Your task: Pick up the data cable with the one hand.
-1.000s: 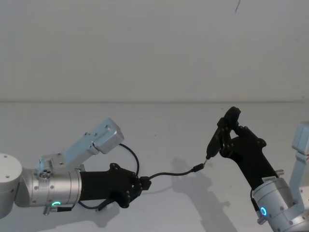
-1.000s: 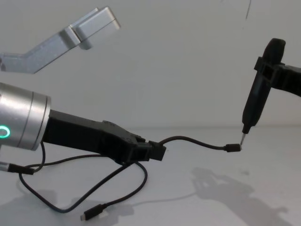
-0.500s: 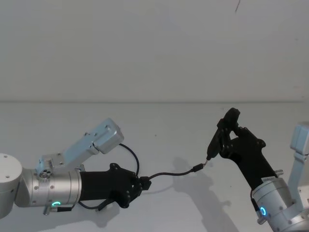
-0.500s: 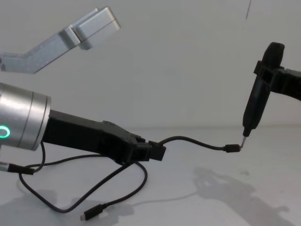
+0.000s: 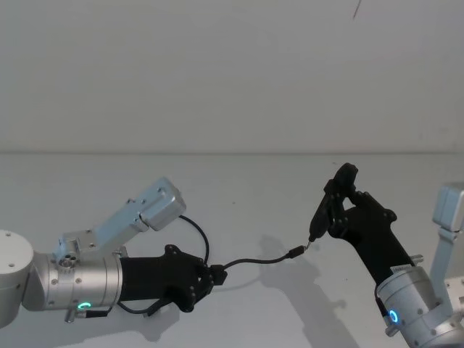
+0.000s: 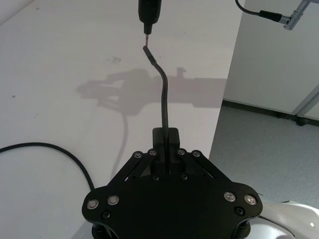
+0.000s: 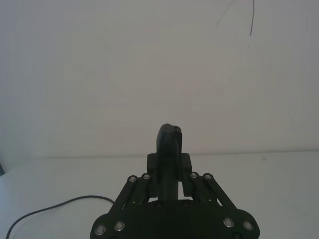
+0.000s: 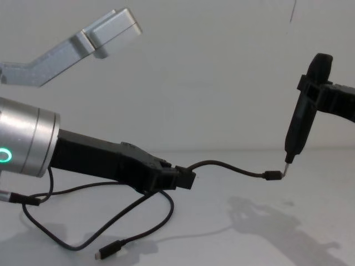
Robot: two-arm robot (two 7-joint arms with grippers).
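Note:
The data cable (image 5: 254,262) is a thin black cord, and my left gripper (image 5: 212,276) is shut on it near one end. From the fingers the cable (image 8: 222,164) arcs to the right above the table, and its small plug (image 8: 270,175) hangs in the air. The rest loops down under my left arm to another plug (image 8: 108,252) lying on the table. In the left wrist view the cable (image 6: 163,97) rises from the left gripper (image 6: 166,135). My right gripper (image 5: 336,212) is shut on a slim black tool (image 8: 302,119) whose metal tip touches the raised plug.
The white table (image 5: 239,188) meets a plain wall behind. A silver link of my left arm (image 8: 89,36) juts above the gripper. In the left wrist view the table edge (image 6: 219,124) drops to grey floor, and a lead with a silver plug (image 6: 291,8) hangs beyond it.
My right gripper and the slim tool have shifted slightly left and down, nudging the raised plug with them. The left gripper has held still.

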